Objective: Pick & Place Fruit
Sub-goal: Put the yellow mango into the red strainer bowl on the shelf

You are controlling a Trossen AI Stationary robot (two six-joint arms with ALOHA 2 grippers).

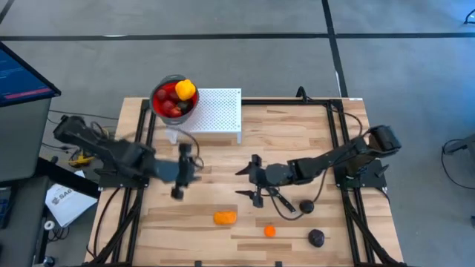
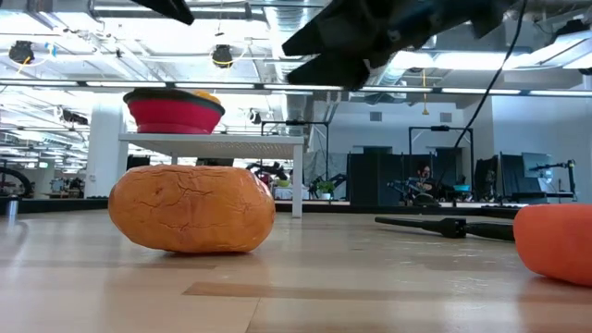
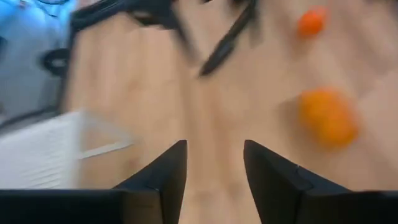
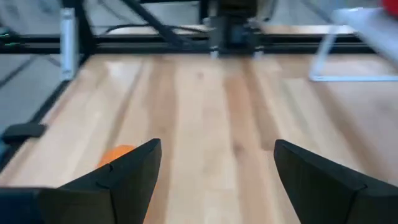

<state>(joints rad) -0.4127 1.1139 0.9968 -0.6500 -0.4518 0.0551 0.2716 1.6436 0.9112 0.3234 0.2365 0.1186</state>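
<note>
Orange and cracked-looking on its skin, the oblong fruit (image 1: pixel 225 217) lies on the wooden table (image 1: pixel 297 126) toward the front edge, with a smaller round orange piece (image 1: pixel 269 231) just to its right and a dark purple one (image 1: pixel 317 237) farther right. In the low view we see the oblong piece (image 2: pixel 192 208) close up, its surface veined with fine lines.

More fruit, red and dark red with a yellow piece (image 1: pixel 185 90) on top, fills the red colander (image 1: pixel 173 99), which stands on a white perforated stand (image 1: pixel 219 111) at the table's back. A black-handled knife (image 1: pixel 278 199) lies near the right gripper.

We find the left gripper (image 1: pixel 184 170) hovering over the table's left middle, its fingers parted and empty. Our right gripper (image 1: pixel 251 182) hangs at mid-table, spread wide, holding nothing.

We can read no writing clearly; a paper (image 1: pixel 65 202) off the table's left carries print too small to make out.
</note>
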